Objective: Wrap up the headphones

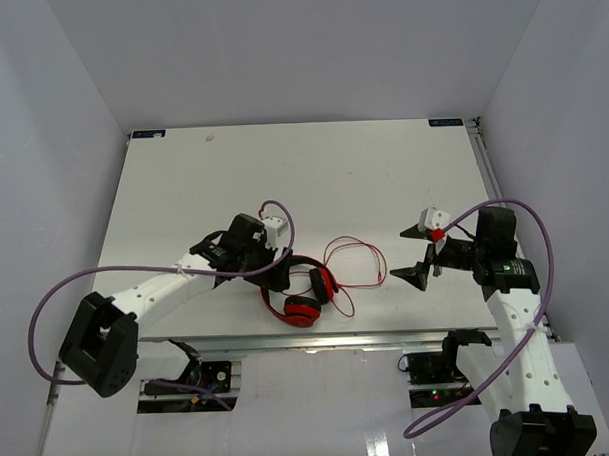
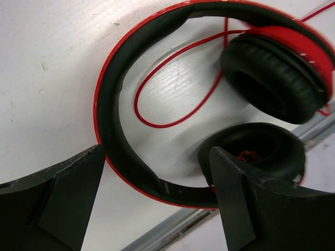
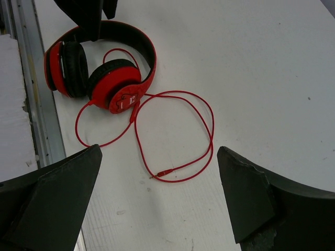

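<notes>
The headphones (image 1: 302,310) lie on the white table near its front edge, with red ear cups, black pads and a black-and-red headband. Their thin red cable (image 1: 360,251) loops loosely to the right. My left gripper (image 1: 279,274) is open and straddles the headband (image 2: 112,104), low over the table; both ear cups (image 2: 277,73) show beyond it. My right gripper (image 1: 415,252) is open and empty, to the right of the cable. In the right wrist view the cable loop (image 3: 209,130) and its plug (image 3: 165,172) lie ahead of the right gripper (image 3: 157,201), with the headphones (image 3: 99,68) farther off.
A metal rail (image 1: 338,339) runs along the table's front edge, just near the headphones; it also shows in the left wrist view (image 2: 172,230) and the right wrist view (image 3: 31,94). Grey walls enclose the table on three sides. Purple arm cables (image 1: 284,224) arc above each arm.
</notes>
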Action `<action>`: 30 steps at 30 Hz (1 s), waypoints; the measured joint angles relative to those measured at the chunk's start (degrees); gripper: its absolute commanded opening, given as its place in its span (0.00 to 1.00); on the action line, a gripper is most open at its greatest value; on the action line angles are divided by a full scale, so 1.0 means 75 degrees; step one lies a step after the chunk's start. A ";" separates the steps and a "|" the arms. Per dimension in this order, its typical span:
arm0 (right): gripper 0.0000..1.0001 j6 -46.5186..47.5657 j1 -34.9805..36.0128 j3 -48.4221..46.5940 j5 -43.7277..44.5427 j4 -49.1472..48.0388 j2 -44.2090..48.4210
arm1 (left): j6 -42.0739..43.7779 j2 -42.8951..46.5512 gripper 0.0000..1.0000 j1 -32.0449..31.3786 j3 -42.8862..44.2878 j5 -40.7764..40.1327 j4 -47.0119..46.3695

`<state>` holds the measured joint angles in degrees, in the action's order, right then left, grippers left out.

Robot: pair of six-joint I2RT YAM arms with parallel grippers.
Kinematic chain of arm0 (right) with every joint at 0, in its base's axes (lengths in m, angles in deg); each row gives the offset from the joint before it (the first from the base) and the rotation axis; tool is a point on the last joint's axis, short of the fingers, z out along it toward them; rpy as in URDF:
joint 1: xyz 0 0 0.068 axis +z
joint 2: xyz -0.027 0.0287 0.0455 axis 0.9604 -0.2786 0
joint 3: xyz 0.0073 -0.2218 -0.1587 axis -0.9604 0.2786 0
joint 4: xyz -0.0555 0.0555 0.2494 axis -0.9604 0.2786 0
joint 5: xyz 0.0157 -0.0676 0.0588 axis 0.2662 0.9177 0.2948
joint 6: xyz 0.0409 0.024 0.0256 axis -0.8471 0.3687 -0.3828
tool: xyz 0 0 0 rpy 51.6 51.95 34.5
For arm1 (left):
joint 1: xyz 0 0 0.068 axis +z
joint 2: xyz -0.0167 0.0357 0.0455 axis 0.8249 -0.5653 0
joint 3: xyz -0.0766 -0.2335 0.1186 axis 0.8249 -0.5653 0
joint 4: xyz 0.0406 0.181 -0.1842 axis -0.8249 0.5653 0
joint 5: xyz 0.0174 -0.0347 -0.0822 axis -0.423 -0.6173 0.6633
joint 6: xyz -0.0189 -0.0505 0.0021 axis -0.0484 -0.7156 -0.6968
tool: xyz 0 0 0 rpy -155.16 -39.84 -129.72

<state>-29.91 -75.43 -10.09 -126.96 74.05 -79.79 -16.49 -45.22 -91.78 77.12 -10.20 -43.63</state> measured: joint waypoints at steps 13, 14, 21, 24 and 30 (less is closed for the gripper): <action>0.98 0.0003 0.0000 0.0050 -0.0469 -0.0007 0.0000 | 0.1536 -0.2544 0.76 -0.0174 0.1034 -0.1542 -0.0454; 0.98 0.0003 0.0000 0.0051 -0.0477 -0.0009 0.0000 | 0.1676 -0.2541 0.71 -0.0176 0.1036 -0.1590 -0.0525; 0.98 0.0003 0.0000 0.0054 -0.0550 -0.0012 -0.0081 | 0.2584 -0.3059 0.42 -0.0184 0.1398 -0.1365 -0.0796; 0.98 0.0003 0.0000 0.0054 -0.0547 -0.0012 -0.0087 | 0.2811 -0.3390 0.31 -0.0187 0.1706 -0.1050 -0.0825; 0.97 0.0003 0.0000 0.0060 -0.0547 -0.0014 -0.0085 | 0.3088 -0.3440 0.10 -0.0176 0.1738 -0.0802 -0.0858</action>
<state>-29.89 -75.43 -9.64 -131.06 73.95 -80.42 6.66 -71.02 -93.10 90.16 -16.22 -50.06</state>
